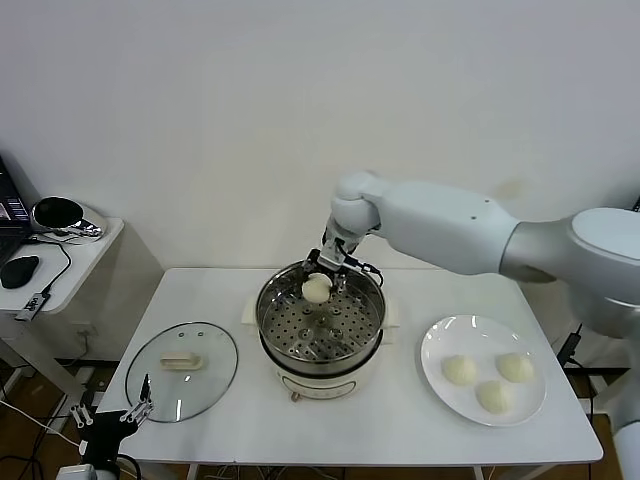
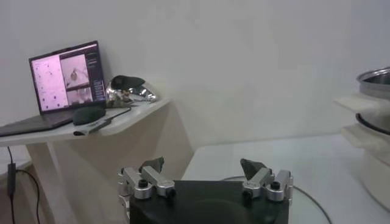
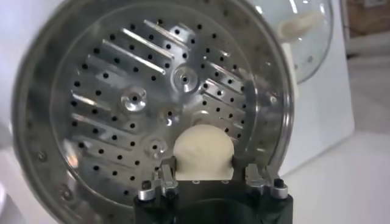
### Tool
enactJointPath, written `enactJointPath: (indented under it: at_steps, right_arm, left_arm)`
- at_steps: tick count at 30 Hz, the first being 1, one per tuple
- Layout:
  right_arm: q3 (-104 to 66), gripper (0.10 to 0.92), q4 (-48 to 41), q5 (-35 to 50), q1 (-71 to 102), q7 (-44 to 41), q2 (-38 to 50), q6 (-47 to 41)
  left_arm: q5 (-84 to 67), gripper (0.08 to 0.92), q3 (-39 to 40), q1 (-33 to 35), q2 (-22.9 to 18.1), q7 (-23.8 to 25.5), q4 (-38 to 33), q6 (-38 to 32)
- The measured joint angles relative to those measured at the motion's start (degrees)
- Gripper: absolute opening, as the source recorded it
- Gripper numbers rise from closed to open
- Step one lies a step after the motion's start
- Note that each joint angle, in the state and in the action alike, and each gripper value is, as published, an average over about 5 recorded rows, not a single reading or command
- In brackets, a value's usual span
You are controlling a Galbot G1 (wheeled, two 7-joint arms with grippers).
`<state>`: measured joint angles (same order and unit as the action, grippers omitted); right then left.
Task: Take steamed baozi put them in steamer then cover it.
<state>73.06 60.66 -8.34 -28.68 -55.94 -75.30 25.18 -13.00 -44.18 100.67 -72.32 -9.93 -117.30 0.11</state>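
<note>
The steamer (image 1: 320, 335) is a shiny steel pot with a perforated tray on a cream base at the table's middle. My right gripper (image 1: 322, 270) is shut on one baozi (image 1: 316, 289) and holds it over the far side of the tray; in the right wrist view the bun (image 3: 203, 152) sits between the fingers above the tray (image 3: 122, 103). Three baozi (image 1: 487, 381) lie on the white plate (image 1: 440, 345) to the right. The glass cover (image 1: 183, 371) lies flat on the table to the left. My left gripper (image 1: 112, 418) is open, low at the table's front left corner.
A side table (image 1: 70, 265) with a mouse and cables stands at the far left; in the left wrist view a laptop (image 2: 66, 79) sits on it. The wall is close behind the table.
</note>
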Motion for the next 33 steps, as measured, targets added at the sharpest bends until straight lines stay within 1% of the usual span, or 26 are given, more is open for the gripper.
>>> enactJointPath:
  at_steps: [5, 8, 11, 15, 19, 22, 25, 33]
  right_arm:
    - [0.2, 0.58, -2.41, -2.44, 1.04, 1.01, -1.11, 2.11]
    - [0.19, 0.602, -3.59, -3.65, 1.64, 1.56, -1.73, 3.18]
    - [0.01, 0.664, -4.67, -4.45, 2.22, 2.15, -2.23, 4.02]
    - [-0.28, 0.774, -5.26, -4.55, 2.38, 2.45, -2.33, 4.38]
    - [-0.26, 0.819, -4.28, -2.88, 1.09, 1.63, -1.51, 2.89]
    - [-0.07, 0.822, -2.15, -0.17, -0.95, 0.24, 0.0, -0.76]
    - [0.47, 0.823, 1.29, 3.61, -3.6, -1.42, 2.65, -6.38]
    - [4.28, 0.823, 15.25, 15.65, -11.9, -3.27, 14.44, -25.73]
  left_arm:
    - [-0.07, 0.823, 0.02, -0.05, 0.03, -0.01, 0.0, -0.01]
    - [-0.21, 0.823, 0.04, -0.17, 0.03, -0.02, 0.0, -0.01]
    - [-0.44, 0.823, 0.13, -0.24, -0.08, -0.03, -0.12, -0.02]
    - [-0.54, 0.823, 0.16, -0.14, -0.27, -0.07, -0.4, -0.03]
    - [-0.61, 0.823, -0.09, -0.05, -0.31, -0.13, -0.58, -0.03]
    - [-0.72, 0.823, -0.26, -0.02, -0.33, -0.16, -0.75, -0.03]
    - [-0.91, 0.823, -0.35, 0.01, -0.37, -0.18, -0.97, -0.05]
    - [-1.02, 0.823, 0.16, -0.41, 0.03, -0.16, -1.55, -0.04]
